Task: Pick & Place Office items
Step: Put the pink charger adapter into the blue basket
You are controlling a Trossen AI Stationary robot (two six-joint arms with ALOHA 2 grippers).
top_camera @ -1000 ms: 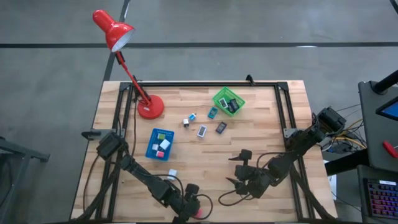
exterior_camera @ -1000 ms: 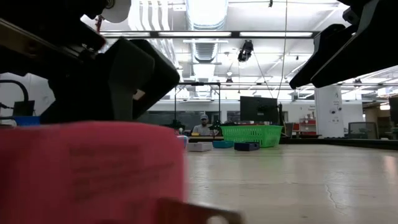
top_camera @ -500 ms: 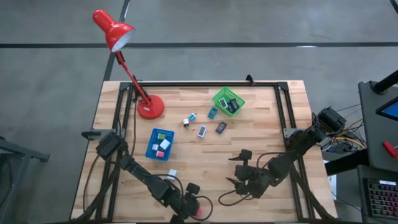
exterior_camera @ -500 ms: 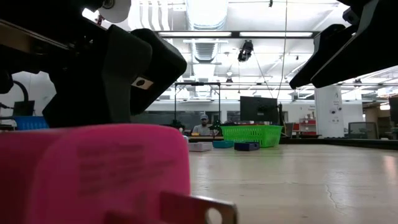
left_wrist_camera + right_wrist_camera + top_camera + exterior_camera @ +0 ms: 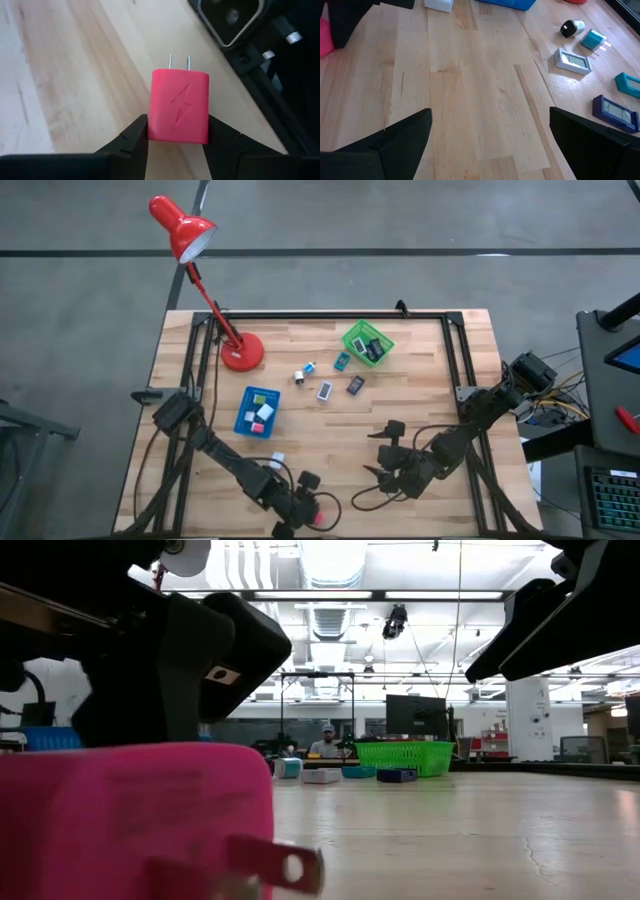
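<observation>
My left gripper (image 5: 316,514) stands at the table's near edge, shut on a red charger plug (image 5: 178,112) that has a lightning mark and two metal prongs. In the low view the plug (image 5: 130,820) fills the near left, its prongs pointing right. My right gripper (image 5: 384,471) hovers open over bare wood at the near right and holds nothing. Several small office items (image 5: 325,391) lie loose on the table's middle. A white block (image 5: 277,459) lies near my left arm. My left gripper pinches the plug's two narrow sides (image 5: 150,126) between its two fingers (image 5: 131,140), at the end away from the prongs. The fingers slant down toward the table's near edge and lie along the plug. Whether the plug rests on the wood, I cannot tell.
A blue tray (image 5: 246,423) with white and pink pieces sits left of centre. A green basket (image 5: 353,334) with dark pieces stands at the far middle. A red desk lamp (image 5: 241,353) stands at the far left. A black frame (image 5: 330,316) runs along the far edge.
My left gripper has rolled a little in place. In the low view the plug has turned with it: its body shows narrower, and its prongs reach less far to the right. My right arm has kept still.
</observation>
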